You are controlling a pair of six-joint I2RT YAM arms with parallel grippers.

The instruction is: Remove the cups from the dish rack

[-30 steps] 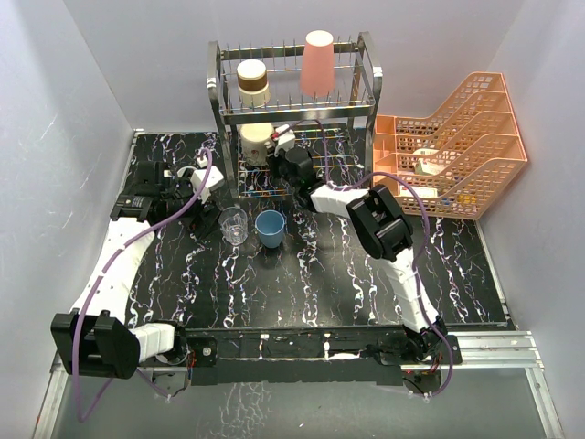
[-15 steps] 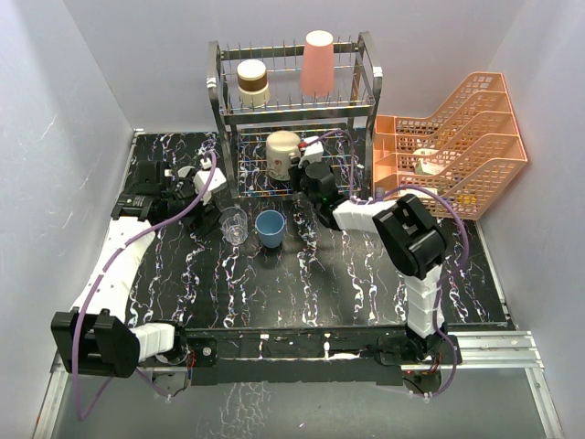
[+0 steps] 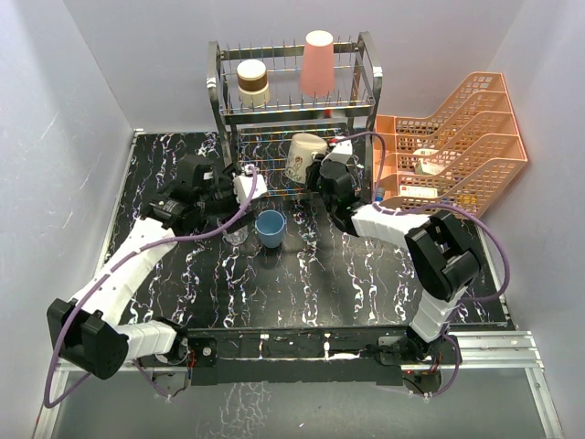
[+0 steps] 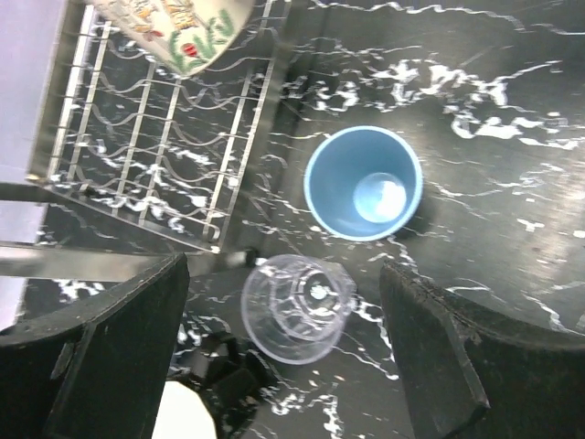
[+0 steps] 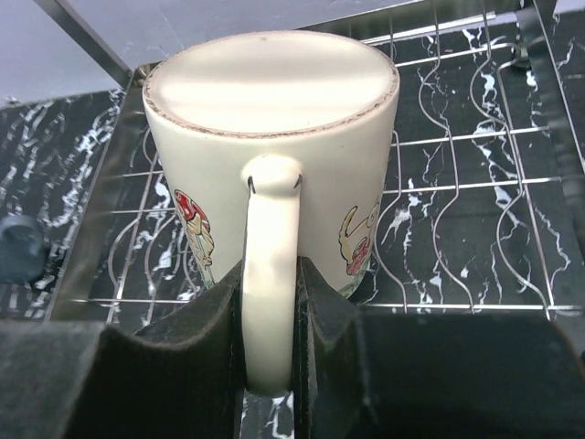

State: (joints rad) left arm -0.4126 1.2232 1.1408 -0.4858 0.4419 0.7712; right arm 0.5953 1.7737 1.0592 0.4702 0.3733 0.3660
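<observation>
The steel dish rack (image 3: 292,114) stands at the back. Its top tier holds a brown-and-cream cup (image 3: 253,81) and an upturned salmon-pink tumbler (image 3: 317,64). My right gripper (image 3: 322,171) is shut on the handle of the cream mug (image 3: 304,157), held tilted at the front of the lower tier. In the right wrist view the gripper (image 5: 270,311) pinches the handle of the mug (image 5: 274,137), bottom up. My left gripper (image 3: 236,206) is open above the clear glass (image 4: 297,306). The blue cup (image 3: 270,228) stands upright beside the glass and shows in the left wrist view (image 4: 364,183).
Orange mesh stacked trays (image 3: 457,146) stand right of the rack, with a small white thing (image 3: 425,165) inside. The rack's wire lower shelf shows in the left wrist view (image 4: 137,165) and the right wrist view (image 5: 457,183). White walls enclose the black marbled table (image 3: 347,274).
My right gripper has carried the cream mug to the right and tipped it. My left arm has swung right from the table's left side to over the clear glass.
</observation>
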